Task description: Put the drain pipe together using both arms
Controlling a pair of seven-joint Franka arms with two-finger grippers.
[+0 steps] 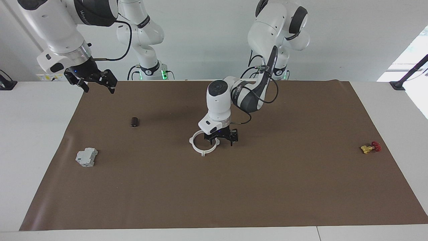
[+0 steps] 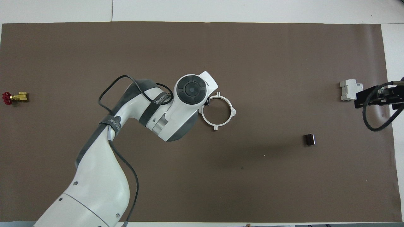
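The drain pipe [image 1: 195, 147] lies on the brown mat [image 1: 267, 187] near the table's middle as one white ring with four outer tabs; it also shows in the overhead view [image 2: 215, 126]. My left gripper [image 1: 222, 142] is down at the mat on the ring's side toward the left arm's end. Its fingers stand apart, one inside the ring and one outside, astride the rim. In the overhead view the left wrist [image 2: 189, 90] hides one of these fingers, and the black tip of the other shows at the rim. My right gripper [image 1: 98, 87] waits open and empty, raised over the mat's edge at the right arm's end [image 2: 375, 96].
A small dark cylinder [image 1: 134, 121] [image 2: 309, 139] stands between the ring and the right arm's end. A grey blocky part [image 1: 87, 157] [image 2: 350, 90] lies farther out, under the right gripper's side. A red-handled brass valve [image 1: 370, 147] [image 2: 14, 97] lies at the left arm's end.
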